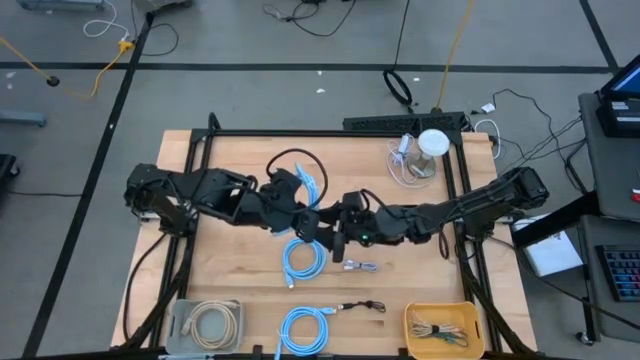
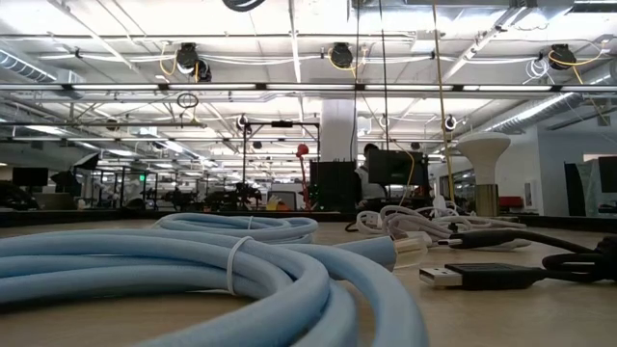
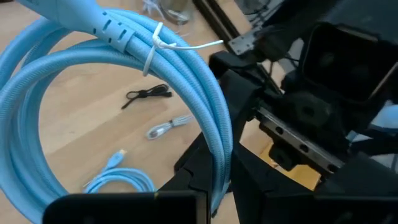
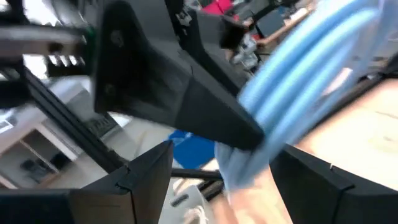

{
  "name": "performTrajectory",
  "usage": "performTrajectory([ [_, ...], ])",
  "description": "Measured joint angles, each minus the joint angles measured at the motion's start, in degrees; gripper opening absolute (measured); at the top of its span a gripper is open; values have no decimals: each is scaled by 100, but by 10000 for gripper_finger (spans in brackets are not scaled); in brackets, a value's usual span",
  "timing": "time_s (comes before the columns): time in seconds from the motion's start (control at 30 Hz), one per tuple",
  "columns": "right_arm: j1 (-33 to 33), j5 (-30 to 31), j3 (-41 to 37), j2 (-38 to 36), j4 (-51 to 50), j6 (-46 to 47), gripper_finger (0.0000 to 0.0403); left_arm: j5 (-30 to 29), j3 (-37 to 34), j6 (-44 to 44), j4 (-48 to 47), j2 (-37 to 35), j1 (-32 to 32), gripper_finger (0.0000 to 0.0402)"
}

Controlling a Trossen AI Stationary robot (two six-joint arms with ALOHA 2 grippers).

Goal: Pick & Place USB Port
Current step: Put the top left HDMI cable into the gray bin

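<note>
A light blue cable coil [image 1: 302, 258], bound with a white zip tie [image 3: 152, 46], hangs at the table's middle, where both arms meet. My left gripper [image 1: 312, 226] is shut on it. My right gripper [image 1: 338, 232] is open. Its two fingers stand on either side of the coil's strands [image 4: 273, 118], and I cannot tell whether they touch. The left gripper's finger [image 4: 186, 106] shows close in front of it. Neither gripper shows in the low view. My left gripper pinches the coil's bundled strands [image 3: 219, 163] between its two fingers, several turns together. The coil is lifted off the wood and loops out past the fingers, with its connector boot [image 3: 87, 18] at the far side of the loop.
A second blue coil [image 1: 305, 330] lies near the front edge and fills the low view's left [image 2: 193, 280]. A black USB cable [image 1: 362, 305] and a silver cable [image 1: 360, 266] lie right of centre. A grey tray [image 1: 205, 325], a yellow tray [image 1: 440, 328] and a white cup [image 1: 430, 150] stand at the edges.
</note>
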Motion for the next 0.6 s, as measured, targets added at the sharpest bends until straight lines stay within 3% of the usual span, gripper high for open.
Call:
performTrajectory([
  [0.23, 1, -120, 0, -1, 66, -8, 230, 90, 0, 123, 92, 0, -4, 34],
  [0.6, -1, -142, 0, -2, 57, -155, 47, 241, 0, 343, 249, -16, -3, 33],
])
